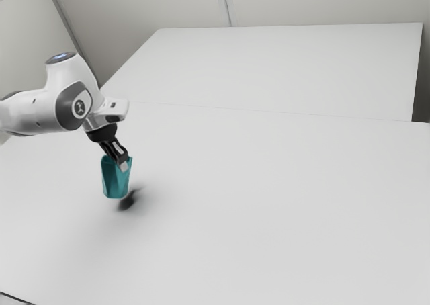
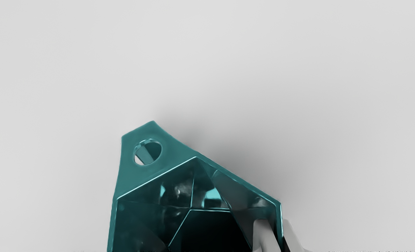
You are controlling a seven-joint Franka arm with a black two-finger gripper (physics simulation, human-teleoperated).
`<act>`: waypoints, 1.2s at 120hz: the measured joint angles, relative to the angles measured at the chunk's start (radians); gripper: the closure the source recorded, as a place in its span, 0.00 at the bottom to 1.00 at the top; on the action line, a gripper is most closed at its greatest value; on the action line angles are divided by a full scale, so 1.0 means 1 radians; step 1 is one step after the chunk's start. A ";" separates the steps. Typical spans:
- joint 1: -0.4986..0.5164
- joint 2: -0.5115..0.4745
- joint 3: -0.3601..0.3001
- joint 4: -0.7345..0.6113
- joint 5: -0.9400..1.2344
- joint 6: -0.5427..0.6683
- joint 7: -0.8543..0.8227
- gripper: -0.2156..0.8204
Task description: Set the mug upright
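Note:
In the exterior view, my gripper [image 1: 123, 164] reaches down to the rim of the teal mug [image 1: 115, 179]. The mug stands roughly upright there, its opening toward the hand and its narrower base below; whether the base touches the table is unclear. In the wrist view, the faceted mug [image 2: 155, 182] shows its dark inside and a tab with a round hole. The gripper [image 2: 280, 234] is shut on the mug's wall, one fingertip inside the rim and the other outside. Part of the rim is cut off at the wrist view's edge.
A wide white table [image 1: 269, 204] lies under the mug, with a dark shadow close to the mug's base. Pale walls rise behind the table, and a thin dark edge crosses the exterior view's lower left corner.

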 joint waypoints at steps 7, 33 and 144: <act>-0.006 0.010 0.000 0.007 0.013 -0.007 -0.023 0.97; -0.027 0.048 0.000 0.049 0.035 -0.021 -0.091 0.97; -0.134 0.130 0.069 0.271 0.035 -0.112 -0.226 0.38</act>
